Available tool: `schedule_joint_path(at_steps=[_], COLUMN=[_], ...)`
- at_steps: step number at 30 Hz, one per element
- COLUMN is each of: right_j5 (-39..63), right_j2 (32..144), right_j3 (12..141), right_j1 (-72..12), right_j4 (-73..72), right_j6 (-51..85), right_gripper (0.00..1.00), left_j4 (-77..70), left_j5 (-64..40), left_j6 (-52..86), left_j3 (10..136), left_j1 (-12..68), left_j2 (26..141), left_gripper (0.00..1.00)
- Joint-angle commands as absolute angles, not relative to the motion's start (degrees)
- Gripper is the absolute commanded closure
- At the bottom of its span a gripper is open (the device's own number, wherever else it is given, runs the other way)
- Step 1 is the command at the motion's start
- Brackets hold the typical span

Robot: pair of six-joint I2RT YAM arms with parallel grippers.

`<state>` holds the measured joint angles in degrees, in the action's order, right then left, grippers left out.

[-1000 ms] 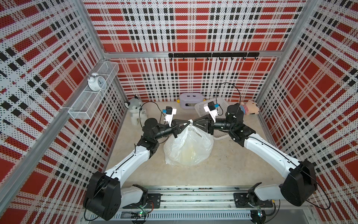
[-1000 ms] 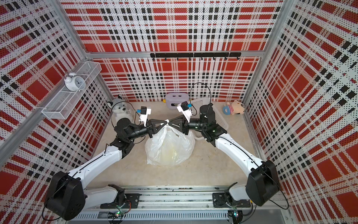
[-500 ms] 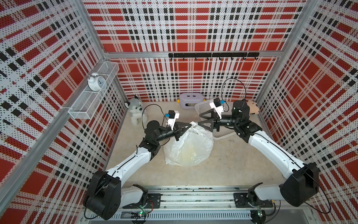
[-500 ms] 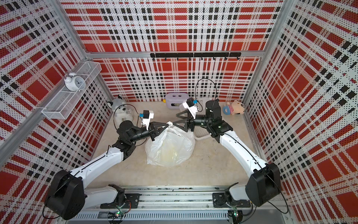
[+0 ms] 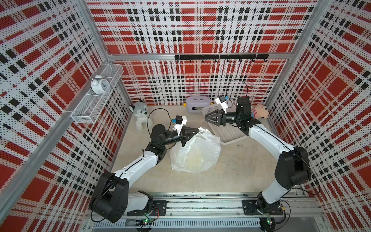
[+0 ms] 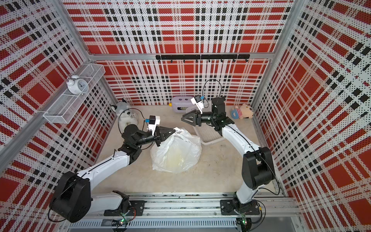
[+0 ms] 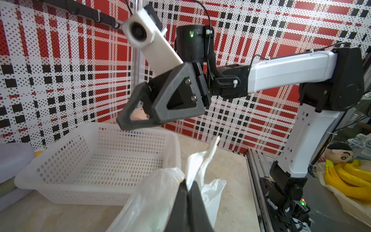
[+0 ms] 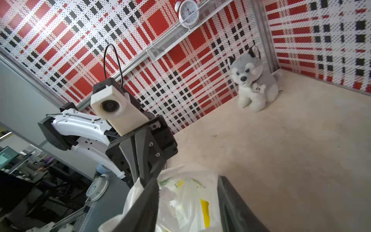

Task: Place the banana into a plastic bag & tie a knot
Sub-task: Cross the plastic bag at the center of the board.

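The white translucent plastic bag (image 5: 195, 154) (image 6: 176, 154) sits slumped in the middle of the floor. A pale yellow shape, the banana (image 5: 197, 158), shows faintly through its wall. My left gripper (image 5: 197, 131) (image 6: 174, 131) (image 7: 186, 183) is shut on a white handle strip at the bag's top. The strip (image 7: 200, 160) sticks up past the fingertips. No knot can be made out, because the bunched top lies behind the left fingers. My right gripper (image 5: 206, 118) (image 6: 183, 119) (image 8: 187, 184) hangs open above the basket, apart from the bag, holding nothing.
A white lattice basket (image 5: 230, 138) (image 7: 100, 184) lies just right of the bag, under the right gripper. A purple box (image 5: 197, 103), a husky plush (image 5: 140, 115) and a bear plush (image 5: 260, 113) line the back wall. More bananas (image 7: 341, 176) lie outside beyond the front rail.
The right gripper has let go of the bag's top, opened, and drawn back and up over the basket. The left gripper has stayed shut on the handle, and the bag has sagged.
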<state>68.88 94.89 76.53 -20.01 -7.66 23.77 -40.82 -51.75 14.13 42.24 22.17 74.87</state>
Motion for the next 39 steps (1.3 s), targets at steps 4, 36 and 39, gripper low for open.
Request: schedule_joint_path(at_steps=[4, 36, 39], right_j5=[74.9, 61.0, 60.0], right_j2=[95.5, 96.1, 96.1], right_j3=[77.7, 87.9, 88.2], right_j1=[-23.4, -30.1, -30.2], right_j4=[-8.2, 29.2, 29.6], right_j6=[22.4, -7.0, -6.8], right_gripper=[0.51, 0.34, 0.3], left_j4=[-50.1, -58.8, -58.9], left_j5=[-56.7, -58.9, -58.7], left_j6=[18.3, 25.0, 24.9], left_j3=[41.0, 39.3, 39.1], left_j1=[20.8, 18.5, 18.5], left_j2=[75.3, 78.3, 78.3], left_gripper=[1.0, 1.0, 1.0])
